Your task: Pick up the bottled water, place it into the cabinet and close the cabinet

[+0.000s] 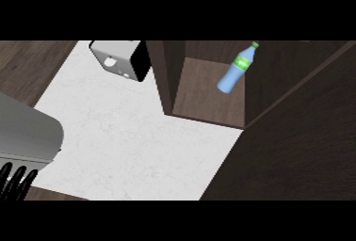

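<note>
The bottled water (235, 70), a blue bottle with a green label and green cap, stands inside the dark wood cabinet (201, 94), on its floor toward the back right. The cabinet's door (299, 136) is swung open and fills the right side of the view. My left hand (15, 181) shows at the lower left edge below its grey forearm (24, 132), fingers straight and holding nothing, far from the bottle. My right hand appears nowhere in the view.
A silver toaster (122, 59) stands on the white marble counter (132, 146) at the back left, beside the cabinet's left wall. Dark wood borders the counter on the left.
</note>
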`<action>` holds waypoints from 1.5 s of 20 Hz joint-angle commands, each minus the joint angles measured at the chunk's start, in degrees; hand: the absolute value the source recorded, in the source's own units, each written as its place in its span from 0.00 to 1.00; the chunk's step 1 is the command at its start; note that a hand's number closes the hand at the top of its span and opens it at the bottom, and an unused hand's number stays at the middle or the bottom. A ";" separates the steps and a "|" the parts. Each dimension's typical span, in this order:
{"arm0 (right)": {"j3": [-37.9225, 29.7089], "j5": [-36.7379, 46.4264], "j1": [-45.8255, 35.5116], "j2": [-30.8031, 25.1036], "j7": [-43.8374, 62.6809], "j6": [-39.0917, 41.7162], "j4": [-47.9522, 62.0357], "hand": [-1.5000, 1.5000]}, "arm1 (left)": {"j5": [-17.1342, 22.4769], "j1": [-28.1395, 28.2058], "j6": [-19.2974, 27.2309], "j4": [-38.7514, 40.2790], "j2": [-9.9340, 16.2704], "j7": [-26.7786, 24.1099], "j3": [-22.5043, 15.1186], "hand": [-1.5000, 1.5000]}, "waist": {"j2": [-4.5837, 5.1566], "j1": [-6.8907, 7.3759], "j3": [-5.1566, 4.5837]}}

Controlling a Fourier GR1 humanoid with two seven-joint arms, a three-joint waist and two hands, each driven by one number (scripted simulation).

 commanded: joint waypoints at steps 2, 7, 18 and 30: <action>2.00 -3.92 -3.64 8.34 6.41 -4.99 6.49 1.00 | 0.49 0.01 -1.50 -0.54 0.75 -0.49 0.87 0.00 | 0.64 0.86 0.24; 0.34 -9.29 -7.88 13.71 9.92 -6.24 12.85 1.00 | 1.28 0.15 -2.61 -0.31 1.41 -0.40 1.87 0.00 | 0.79 0.97 0.44; -15.60 -19.32 -24.93 20.87 14.21 -8.26 29.96 1.00 | 3.48 1.57 -3.87 1.29 2.48 0.17 4.44 0.00 | -0.40 -0.97 0.77; -31.08 -13.02 -59.42 25.83 11.73 -14.83 69.04 1.00 | 3.08 4.00 -6.83 3.03 1.49 -0.80 5.96 0.00 | -0.78 -3.80 1.03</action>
